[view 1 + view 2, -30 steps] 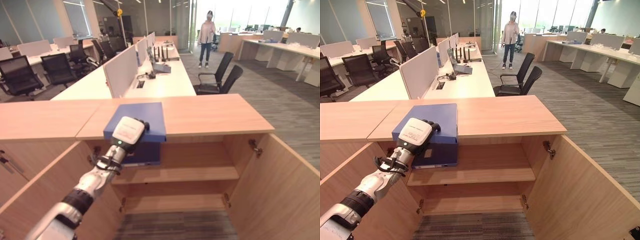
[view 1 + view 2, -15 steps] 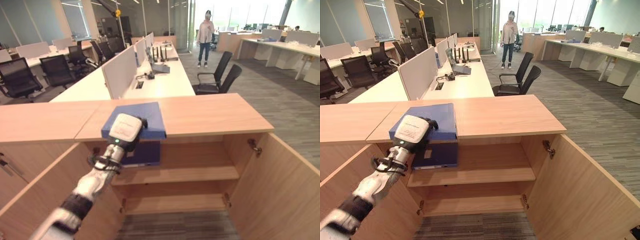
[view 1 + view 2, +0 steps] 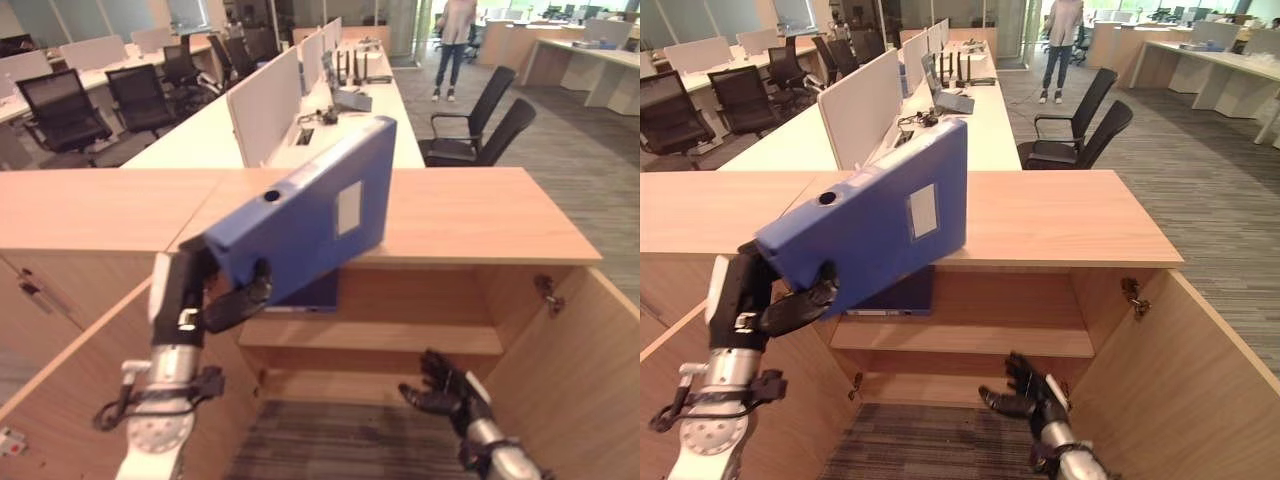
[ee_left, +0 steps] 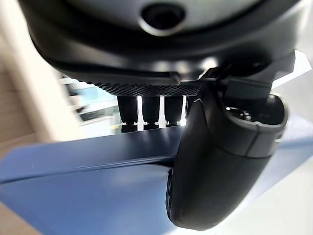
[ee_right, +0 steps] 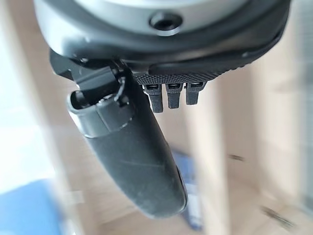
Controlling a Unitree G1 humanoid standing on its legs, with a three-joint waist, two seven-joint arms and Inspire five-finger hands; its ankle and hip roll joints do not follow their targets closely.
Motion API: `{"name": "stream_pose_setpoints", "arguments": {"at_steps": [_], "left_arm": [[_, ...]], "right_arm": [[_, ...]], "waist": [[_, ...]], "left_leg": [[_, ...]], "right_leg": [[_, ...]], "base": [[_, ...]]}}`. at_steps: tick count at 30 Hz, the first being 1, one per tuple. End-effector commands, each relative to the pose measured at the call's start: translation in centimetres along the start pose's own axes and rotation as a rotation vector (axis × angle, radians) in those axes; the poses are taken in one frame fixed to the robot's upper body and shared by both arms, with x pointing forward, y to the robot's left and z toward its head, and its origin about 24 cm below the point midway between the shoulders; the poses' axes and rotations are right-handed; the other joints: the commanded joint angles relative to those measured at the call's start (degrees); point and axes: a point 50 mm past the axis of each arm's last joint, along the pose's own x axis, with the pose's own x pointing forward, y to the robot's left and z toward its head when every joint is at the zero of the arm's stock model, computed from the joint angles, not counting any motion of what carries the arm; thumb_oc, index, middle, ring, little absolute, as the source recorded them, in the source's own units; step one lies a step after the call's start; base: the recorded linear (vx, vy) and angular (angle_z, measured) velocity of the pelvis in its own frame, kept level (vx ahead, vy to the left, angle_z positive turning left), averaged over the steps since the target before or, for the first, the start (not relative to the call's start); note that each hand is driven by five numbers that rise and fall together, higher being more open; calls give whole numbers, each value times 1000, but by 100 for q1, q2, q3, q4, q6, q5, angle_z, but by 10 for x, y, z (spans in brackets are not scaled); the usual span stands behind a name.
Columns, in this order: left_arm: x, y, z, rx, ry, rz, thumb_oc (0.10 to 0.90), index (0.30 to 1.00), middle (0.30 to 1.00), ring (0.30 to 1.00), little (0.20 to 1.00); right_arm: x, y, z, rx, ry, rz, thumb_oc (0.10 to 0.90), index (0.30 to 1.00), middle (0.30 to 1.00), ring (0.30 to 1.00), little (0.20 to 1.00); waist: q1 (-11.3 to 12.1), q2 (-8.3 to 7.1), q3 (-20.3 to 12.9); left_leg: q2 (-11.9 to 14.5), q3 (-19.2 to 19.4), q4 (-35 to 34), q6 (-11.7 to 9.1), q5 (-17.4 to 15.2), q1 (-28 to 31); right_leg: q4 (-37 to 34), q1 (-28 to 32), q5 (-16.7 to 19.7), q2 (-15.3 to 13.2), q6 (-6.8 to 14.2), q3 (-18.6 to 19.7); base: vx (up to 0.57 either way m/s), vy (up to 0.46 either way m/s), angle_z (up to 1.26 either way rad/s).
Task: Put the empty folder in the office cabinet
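Folder (image 3: pixel 310 205), blue box type, is lifted off the cabinet top (image 3: pixel 470 215) and tilted, its far end raised above the top's front edge, its near lower corner in the left hand (image 3: pixel 205 295). Left hand grips that corner: thumb curls over the front face, fingers (image 4: pixel 146 108) wrap behind, seen in the left wrist view clamped on the blue edge. White label and a round finger hole show on the folder's spine face. Second blue folder (image 3: pixel 895 295) lies flat on the upper shelf (image 3: pixel 970 338) inside the open cabinet, at its left end, just below the held one and partly hidden by it. Lower shelf (image 3: pixel 340 388) sits under it. Cabinet doors stand open; right door (image 3: pixel 590 360) swung out at the right, left door (image 3: pixel 670 345) at the left. Right hand (image 3: pixel 1025 395) hangs low in front of the cabinet's bottom opening, above the carpet (image 3: pixel 930 450), fingers spread wide and relaxed, holding nothing, well apart from the folder. Beyond the cabinet: long white bench (image 3: pixel 330 130) with divider screens, black office chairs (image 3: pixel 480 125), and a person (image 3: pixel 1058 45) standing far back in the aisle.
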Motion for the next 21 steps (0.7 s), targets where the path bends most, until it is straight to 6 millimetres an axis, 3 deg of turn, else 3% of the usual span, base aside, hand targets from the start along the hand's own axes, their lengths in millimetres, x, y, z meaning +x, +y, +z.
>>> {"name": "stream_pose_setpoints", "arguments": {"at_steps": [1, 4, 10, 16, 21], "left_arm": [[14, 12, 34, -187, -199, 13, 400, 300, 300, 300, 300], [12, 18, 34, -339, -213, 26, 400, 300, 300, 300, 300], [19, 9, 37, -619, -251, -91, 400, 300, 300, 300, 300], [22, 2, 35, -651, -212, -271, 400, 300, 300, 300, 300], [24, -14, 33, -604, -113, -470, 400, 300, 300, 300, 300]], "right_arm": [[14, -7, 67, -24, -307, 42, 800, 900, 900, 900, 900], [9, -4, 102, -27, -448, 105, 800, 900, 900, 900, 900], [-6, 6, 161, 12, -731, 231, 800, 900, 900, 900, 900], [-17, 9, 200, -3, -918, 288, 800, 900, 900, 900, 900], [-13, 16, 226, -306, -942, 244, 800, 900, 900, 900, 900]], "waist": [[8, -221, -14], [45, -238, -11], [78, -280, -40], [97, -300, -95], [106, -296, -120]], "left_leg": [[170, -170, -31, -294, -406, 33], [177, -178, -31, -288, -397, 23], [182, -181, -31, -277, -396, 40], [186, -172, -31, -277, -412, 65], [180, -162, -31, -276, -406, 79]], "right_leg": [[34, -7, 80, -254, 345, -221], [34, -13, 82, -251, 334, -230], [34, -3, 97, -241, 336, -228], [34, 11, 117, -245, 361, -230], [34, 14, 166, -251, 384, -215]], "base": [[0, 0, 0], [0, 0, 0], [0, 0, 0], [0, 0, 0], [0, 0, 0]]}}
